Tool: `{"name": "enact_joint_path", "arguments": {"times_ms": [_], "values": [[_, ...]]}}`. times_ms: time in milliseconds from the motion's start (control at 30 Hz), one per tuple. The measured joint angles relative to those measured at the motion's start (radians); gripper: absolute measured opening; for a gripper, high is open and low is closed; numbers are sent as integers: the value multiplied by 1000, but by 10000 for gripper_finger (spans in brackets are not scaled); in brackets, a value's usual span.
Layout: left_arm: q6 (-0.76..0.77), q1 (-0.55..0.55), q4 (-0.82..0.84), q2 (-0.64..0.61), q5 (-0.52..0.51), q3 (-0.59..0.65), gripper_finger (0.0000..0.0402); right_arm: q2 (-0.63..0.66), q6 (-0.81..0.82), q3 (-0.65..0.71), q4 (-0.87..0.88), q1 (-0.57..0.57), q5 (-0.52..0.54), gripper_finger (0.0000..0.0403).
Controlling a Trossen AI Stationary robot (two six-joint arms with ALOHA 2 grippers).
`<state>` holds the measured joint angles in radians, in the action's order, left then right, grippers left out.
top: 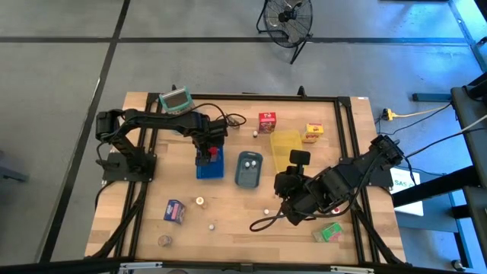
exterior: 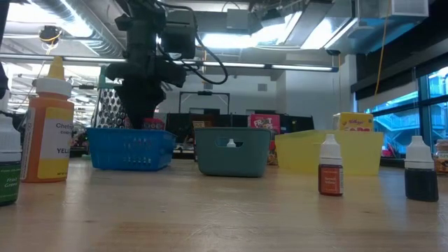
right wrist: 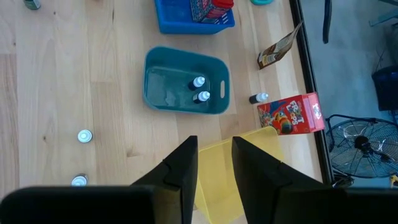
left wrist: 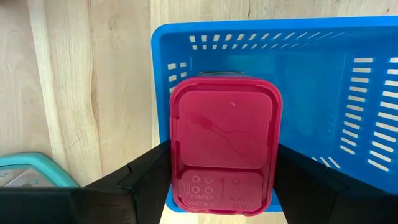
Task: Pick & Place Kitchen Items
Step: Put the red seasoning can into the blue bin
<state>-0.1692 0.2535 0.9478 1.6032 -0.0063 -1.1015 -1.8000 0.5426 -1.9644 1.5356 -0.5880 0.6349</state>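
At the far left of the wooden table (top: 152,221), the left arm is stretched inward, and the left gripper (top: 210,150) is hung over the blue tray (top: 210,169). Between its dark fingers (left wrist: 134,180) a container's red lid (left wrist: 225,143) is framed, smooth, glossy, round-cornered and faintly embossed with a spoon outline. The fingers are set apart on either side of the container; whether they are pressing its sides or have just let go cannot be told. The container is stood with its long axis pointing down into the tray, near one corner, so the release is judged to be the step in hand. The tray is of hard plastic, slotted along its walls.

Just beside it stands the grey-blue tray (top: 249,170), solid-walled, in which two small white-capped bottles (right wrist: 199,89) are stood. Next comes the translucent yellow tray (top: 285,144). Beyond it a red cereal carton (top: 267,122) and a yellow carton (top: 313,132) are stood on the wood, which is pale and grained.

The right gripper (top: 293,192) is held above the near end of the yellow tray, empty, its fingers narrowly apart. Nearest to it are a green carton (top: 329,232) and a small white round piece (top: 267,209), so this arm is judged better placed for them.
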Motion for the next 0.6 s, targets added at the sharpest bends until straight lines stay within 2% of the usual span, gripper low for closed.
{"name": "enact_joint_path", "arguments": {"times_ms": [600], "values": [[3,-4,-1,0,-28,0,294,0,0,0,-5,0,0,101]]}}
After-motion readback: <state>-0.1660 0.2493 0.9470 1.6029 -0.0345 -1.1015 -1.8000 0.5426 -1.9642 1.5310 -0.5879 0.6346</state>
